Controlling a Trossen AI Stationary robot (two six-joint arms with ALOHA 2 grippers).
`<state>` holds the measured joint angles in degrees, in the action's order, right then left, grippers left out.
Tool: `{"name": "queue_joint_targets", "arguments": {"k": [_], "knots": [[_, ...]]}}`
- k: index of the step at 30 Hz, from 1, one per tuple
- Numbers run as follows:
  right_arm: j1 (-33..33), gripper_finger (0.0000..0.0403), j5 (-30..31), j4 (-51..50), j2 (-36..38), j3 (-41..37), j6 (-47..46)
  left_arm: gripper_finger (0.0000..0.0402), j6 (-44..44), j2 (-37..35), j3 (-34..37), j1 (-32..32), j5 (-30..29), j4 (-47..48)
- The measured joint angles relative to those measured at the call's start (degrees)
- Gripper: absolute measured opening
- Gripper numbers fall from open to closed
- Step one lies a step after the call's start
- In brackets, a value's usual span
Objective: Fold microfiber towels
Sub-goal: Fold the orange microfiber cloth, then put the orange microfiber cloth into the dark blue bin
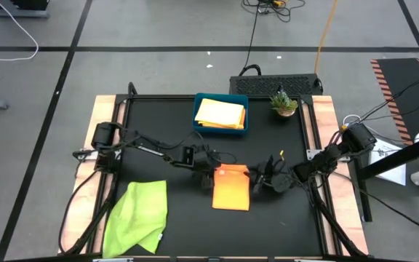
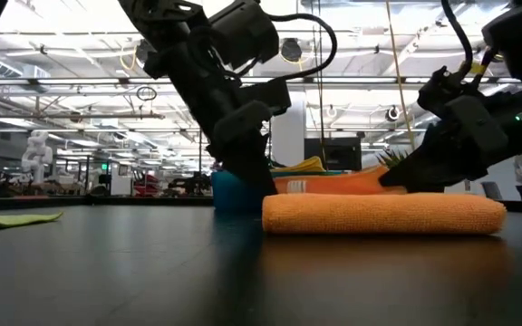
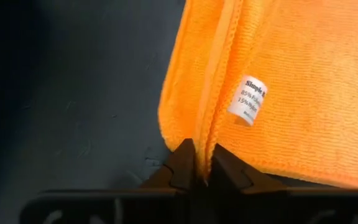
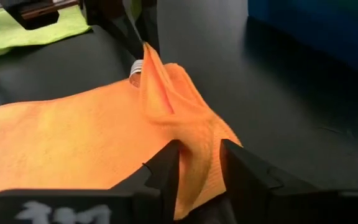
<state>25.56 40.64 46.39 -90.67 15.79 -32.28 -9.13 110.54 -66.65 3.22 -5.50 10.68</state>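
An orange microfiber towel [image 1: 231, 191] lies folded into a narrow rectangle on the black table, mid-front. My left gripper [image 1: 208, 173] is at its far left corner, nearly shut, with cloth in it. My right gripper [image 1: 257, 179] is at its far right corner, fingers a little apart with a raised fold between them. A lime green towel [image 1: 138, 215] lies crumpled flat at the front left. Yellow towels [image 1: 220, 113] rest in the blue tray [image 1: 198, 116] at the far middle. My left gripper pinches the orange towel's hemmed edge [image 3: 211, 138] at a corner between its two fingers, more than one layer, slanting down from the table's left. That corner is drawn up slightly, as is the far edge along to my right gripper; the rest lies flat. My right gripper has a raised ridge of the orange towel [image 4: 199, 146] between its two fingers, touching both inner sides. The fingers come nearly level from the table's right. The ridge runs up toward the left fingers [image 4: 135, 43]; the cloth beside it lies on the table.
A small potted plant [image 1: 284, 102] stands at the far right beside the tray. Wooden strips [image 1: 326, 145] border the table's left and right sides. Bare black tabletop lies in front of the orange towel and between it and the tray.
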Motion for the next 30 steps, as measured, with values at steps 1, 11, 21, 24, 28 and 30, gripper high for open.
{"name": "queue_joint_targets", "arguments": {"k": [1, 11, 21, 24, 28, 30], "knots": [[-0.12, 0.0112, 0.02, 0.01, 0.0, 0.0, 0.22, 0.0049, 0.0, -0.1, -0.1, 0.0, -0.19, 0.2], [-1.55, 0.0116, 0.28, 0.96, 0.64, 0.04, 3.6, 0.0093, -2.01, -7.92, -0.24, -0.17, -1.14, 8.69], [-2.36, 0.0116, 4.57, 0.5, 7.3, -0.62, 14.2, 0.0093, -1.47, -11.23, -0.07, 4.62, -8.68, 6.14], [-2.67, 0.0116, 4.45, 0.0, 8.62, -0.58, 18.92, 0.0093, -0.46, -11.26, 2.13, 7.11, -11.28, 1.24], [-3.1, 0.0116, 2.83, -0.09, 9.27, -0.6, 23.51, 0.0093, 3.21, -11.17, 7.84, 8.79, -11.6, -10.41], [-3.35, 0.0116, 2.02, 0.15, 9.16, -0.66, 23.8, 0.0093, 3.34, -11.17, 11.36, 8.59, -11.11, -18.22]]}}
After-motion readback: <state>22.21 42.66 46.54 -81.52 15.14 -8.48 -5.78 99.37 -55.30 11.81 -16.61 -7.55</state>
